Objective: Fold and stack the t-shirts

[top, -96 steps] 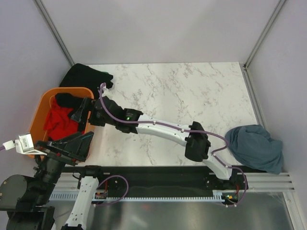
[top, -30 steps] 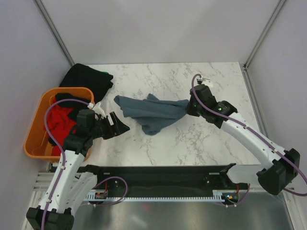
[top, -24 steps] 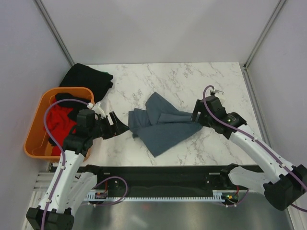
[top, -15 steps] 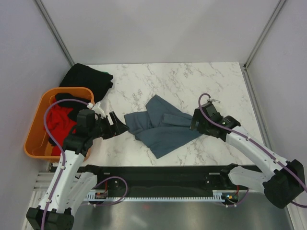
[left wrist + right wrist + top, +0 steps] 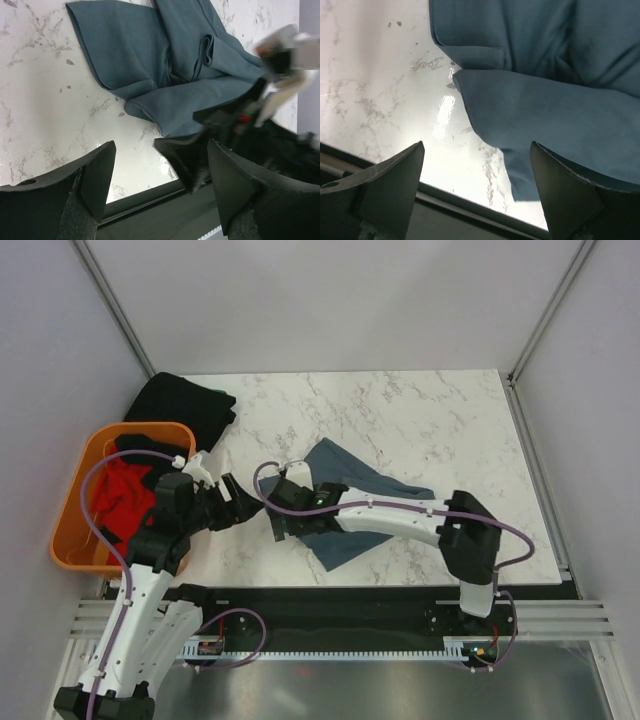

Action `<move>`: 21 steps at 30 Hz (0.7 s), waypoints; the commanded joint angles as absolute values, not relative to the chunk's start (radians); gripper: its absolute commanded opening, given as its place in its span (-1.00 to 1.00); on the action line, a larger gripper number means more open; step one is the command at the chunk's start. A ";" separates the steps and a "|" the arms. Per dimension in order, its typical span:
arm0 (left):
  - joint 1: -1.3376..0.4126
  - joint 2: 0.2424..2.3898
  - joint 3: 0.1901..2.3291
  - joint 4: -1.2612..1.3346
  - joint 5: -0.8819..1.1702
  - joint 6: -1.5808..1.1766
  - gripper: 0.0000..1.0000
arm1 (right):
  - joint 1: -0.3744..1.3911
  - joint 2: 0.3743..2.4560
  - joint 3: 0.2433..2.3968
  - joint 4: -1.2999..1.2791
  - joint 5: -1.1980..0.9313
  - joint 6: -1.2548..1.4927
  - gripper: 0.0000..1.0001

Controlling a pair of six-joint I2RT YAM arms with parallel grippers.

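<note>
A slate blue-grey t-shirt [image 5: 372, 491] lies crumpled in loose folds in the middle of the marble table [image 5: 420, 420]. My right gripper [image 5: 280, 523] hangs open over the shirt's left edge, with the arm stretched across the cloth. The right wrist view shows the shirt [image 5: 545, 75] past the open right gripper [image 5: 480, 200], which holds nothing. Just left of it, my left gripper [image 5: 245, 502] is open and empty. The left wrist view shows the shirt [image 5: 150, 60] beyond the left gripper [image 5: 160, 190], with the right gripper [image 5: 200, 155] blurred in front. A black t-shirt [image 5: 180, 405] lies at the back left.
An orange basket [image 5: 75, 475] stands off the table's left edge. It holds a red shirt [image 5: 115, 495] and a black one [image 5: 135, 447]. The table's front edge [image 5: 400, 585] runs close below both grippers. Grey walls enclose the back and sides.
My right gripper opened and let go of the blue-grey shirt, which settled onto the table. The right arm then swung left across the shirt to its left edge. The left arm came down.
</note>
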State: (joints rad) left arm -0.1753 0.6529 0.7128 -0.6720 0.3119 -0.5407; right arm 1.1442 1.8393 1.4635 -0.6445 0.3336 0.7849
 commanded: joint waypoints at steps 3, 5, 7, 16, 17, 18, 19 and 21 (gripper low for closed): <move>-0.179 0.578 0.713 -0.673 0.213 -0.555 0.62 | 1.158 2.027 1.695 -0.702 0.371 0.729 0.86; -0.179 0.557 0.712 -0.678 0.199 -0.560 0.63 | 1.158 2.077 1.745 -0.755 0.394 0.710 0.83; -0.179 0.532 0.712 -0.680 0.190 -0.563 0.63 | 1.158 2.129 1.789 -0.794 0.419 0.690 0.73; -0.179 0.543 0.713 -0.680 0.189 -0.563 0.63 | 1.161 2.161 1.763 -0.890 0.514 0.692 0.18; -0.179 0.542 0.713 -0.680 0.192 -0.564 0.63 | 1.163 2.160 1.761 -0.891 0.512 0.687 0.19; -0.179 0.538 0.713 -0.680 0.190 -0.563 0.64 | 1.170 2.155 1.763 -0.888 0.512 0.686 0.21; -0.178 0.535 0.713 -0.680 0.187 -0.566 0.63 | 1.175 2.154 1.767 -0.888 0.512 0.683 0.23; -0.178 0.519 0.713 -0.681 0.173 -0.568 0.63 | 1.184 2.161 1.779 -0.891 0.517 0.675 0.23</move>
State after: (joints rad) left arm -0.1722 0.5392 0.7124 -0.7162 0.1673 -0.5468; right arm 1.1595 2.1433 1.7569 -0.8597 0.4774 0.6964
